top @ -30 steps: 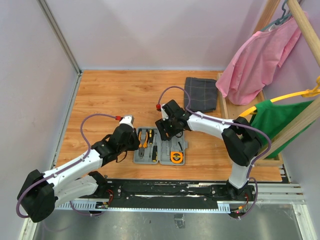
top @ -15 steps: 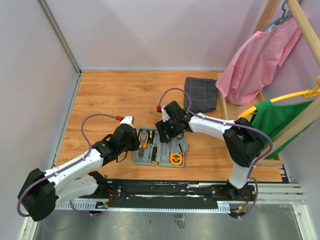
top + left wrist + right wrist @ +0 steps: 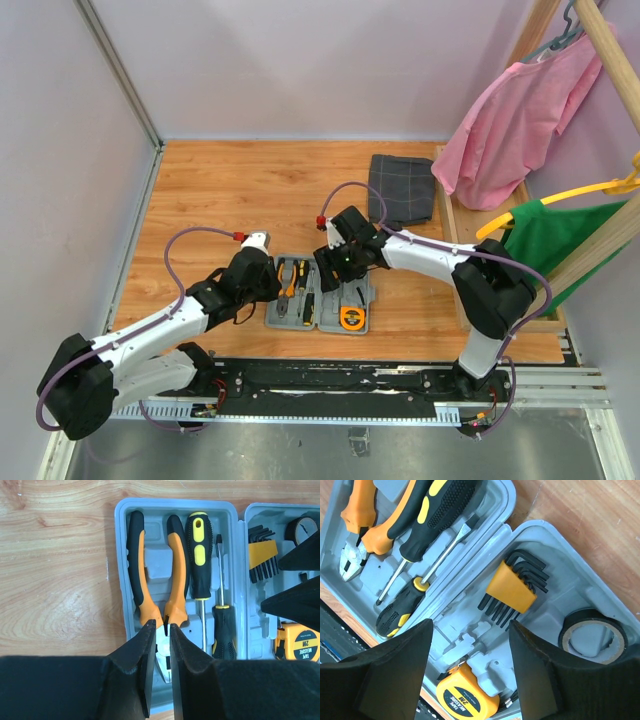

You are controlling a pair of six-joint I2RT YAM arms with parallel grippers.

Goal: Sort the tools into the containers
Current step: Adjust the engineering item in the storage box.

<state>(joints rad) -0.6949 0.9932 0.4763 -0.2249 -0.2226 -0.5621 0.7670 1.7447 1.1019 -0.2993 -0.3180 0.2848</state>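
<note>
- Your right jaws had slid slightly nearer the arm bases, and they hung wide apart above the right half of the open grey case [image 3: 175, 502].
- Your left jaws showed only a narrow slit over the head of the pliers [image 3: 176, 580]; whether they gripped it could not be told.
- Pliers, screwdrivers [image 3: 199, 555], hex keys [image 3: 512, 587] and tape measure [image 3: 465, 696] lay in the case on the bench [image 3: 60, 580].
</note>
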